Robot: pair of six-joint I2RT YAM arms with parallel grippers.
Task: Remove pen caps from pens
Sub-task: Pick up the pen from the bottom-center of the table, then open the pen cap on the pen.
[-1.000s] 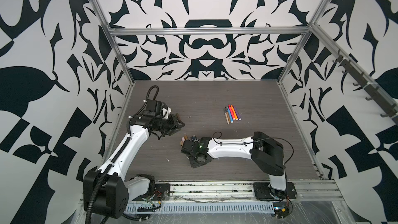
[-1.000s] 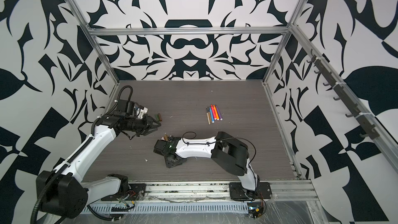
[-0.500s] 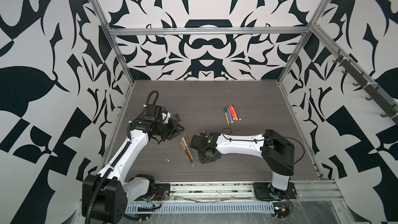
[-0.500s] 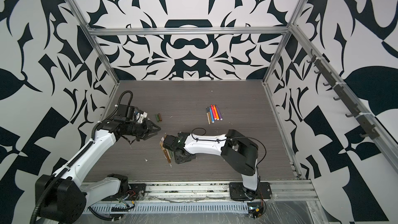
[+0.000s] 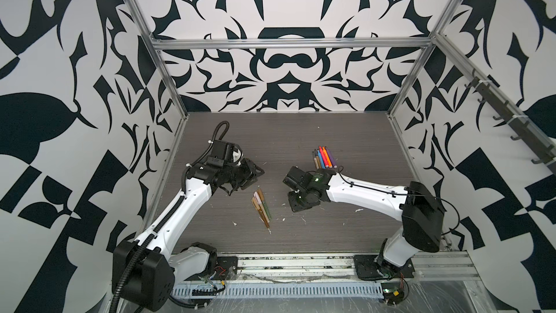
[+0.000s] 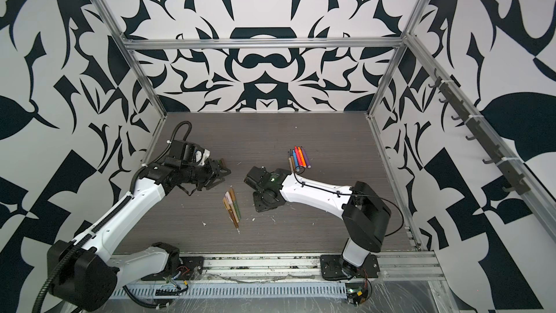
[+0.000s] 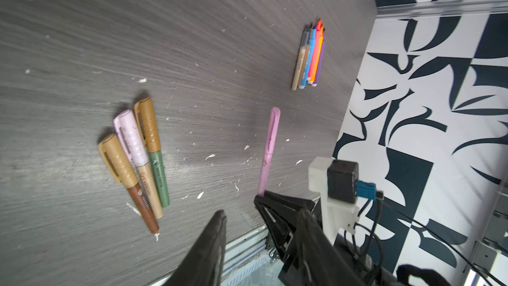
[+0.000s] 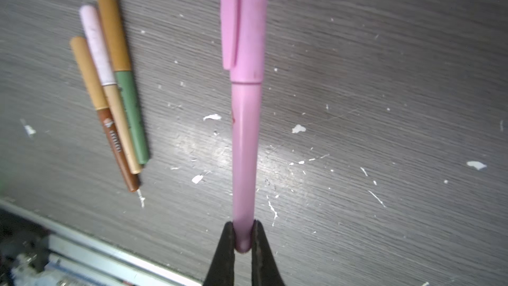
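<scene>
Our right gripper [image 8: 243, 240], at frame bottom, pinches the pink pen [image 8: 246, 138] by its tail so the cap [image 8: 243, 23] is exposed for our left gripper [image 7: 261, 215], jaws parted and empty

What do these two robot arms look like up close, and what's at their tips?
White shells with chunky black joints. A ribbed black hose runs along the left arm; a thin black cable follows the right arm, whose wrist shows a small green light. The left pincer and right pincer are black, each with two tapered, wedge-shaped fingers.
</scene>
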